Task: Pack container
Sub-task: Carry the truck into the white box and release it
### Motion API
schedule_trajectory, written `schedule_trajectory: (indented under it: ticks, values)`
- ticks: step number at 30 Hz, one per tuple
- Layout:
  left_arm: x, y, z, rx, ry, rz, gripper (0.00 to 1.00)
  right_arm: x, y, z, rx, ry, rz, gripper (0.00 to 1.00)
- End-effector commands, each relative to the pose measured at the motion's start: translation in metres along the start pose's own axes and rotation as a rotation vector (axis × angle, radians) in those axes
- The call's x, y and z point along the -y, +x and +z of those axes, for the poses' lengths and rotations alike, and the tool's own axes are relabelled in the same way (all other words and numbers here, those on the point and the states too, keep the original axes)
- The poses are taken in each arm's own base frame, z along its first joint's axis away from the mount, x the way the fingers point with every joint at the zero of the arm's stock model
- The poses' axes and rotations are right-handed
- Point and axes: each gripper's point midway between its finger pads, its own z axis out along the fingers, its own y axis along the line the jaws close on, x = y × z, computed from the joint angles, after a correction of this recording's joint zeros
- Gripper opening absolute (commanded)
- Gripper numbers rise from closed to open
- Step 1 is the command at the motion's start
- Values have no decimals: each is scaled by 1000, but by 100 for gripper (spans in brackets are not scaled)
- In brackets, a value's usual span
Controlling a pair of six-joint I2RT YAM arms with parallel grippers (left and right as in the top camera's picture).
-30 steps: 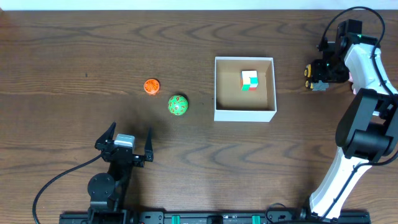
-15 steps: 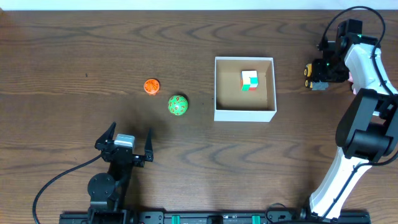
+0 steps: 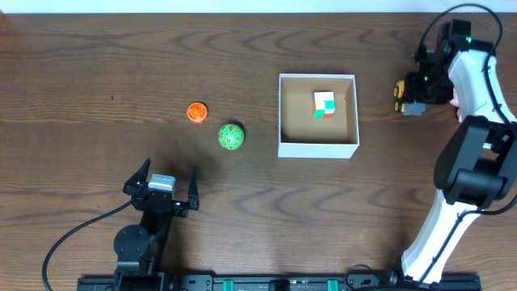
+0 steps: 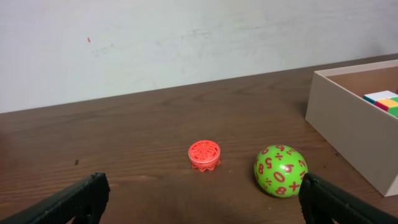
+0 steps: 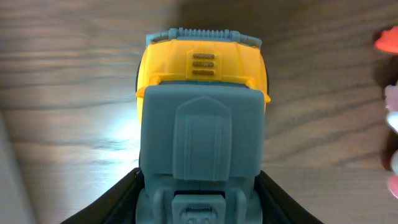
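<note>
1. Overhead:
   - The container [image 3: 317, 149] sits mid-tabletop [image 3: 97, 65] with its top open. A colour cube [image 3: 324, 103] is already inside, toward its far wall.
   - The right pincer [image 3: 414, 97] is just off the container's right wall, on the yellow toy truck [image 3: 401, 89].
   - Since a second ago, truck and pincer have crept slightly away from the robot's side, and they stay well clear of that right wall.
   - Nothing else has moved. The green number ball [image 3: 231, 137] and the orange disc toy [image 3: 195, 112] lie left of the container, the ball nearer to it.
   - The left pincer [image 3: 161, 192] is parked further left of the container, on the robot's side.

2. Left wrist:
   - The left pincer [image 4: 202, 196] is spread wide with nothing in it.
   - The ball [image 4: 280, 170] is near the container's wall [image 4: 348, 130], and the disc toy [image 4: 204, 154] lies beyond the ball, further from that wall.
   - The cube's top [image 4: 385, 99] just shows over the rim.

3. Right wrist:
   - The truck [image 5: 202, 124] fills the frame. The black fingers [image 5: 118, 202] press on both flanks of its grey bed.
   - The jaws have just narrowed onto it, so I read this as pinching the truck.
   - I can't tell whether its wheels are off the tabletop.

4. Task read:
   - The grasp looks made, and the small shift fits the start of a lift.
   - What's left for this toy is to raise it, carry it over the container's right wall and release it beside the cube.
   - One toy is packed and at least four are outside.
   - Main risk is clipping the thin wall if the carry is too low.
</note>
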Motion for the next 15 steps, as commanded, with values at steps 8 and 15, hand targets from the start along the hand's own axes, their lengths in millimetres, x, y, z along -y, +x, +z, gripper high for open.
schedule_trajectory:
  ticks: [8,15]
  values:
    - [2,16,1,-46,8,3,98,-94,-48,-119,195,-60,-157,47]
    - [2,16,1,-46,8,3,98,-183,-23,-159,202,-104,-376,49]
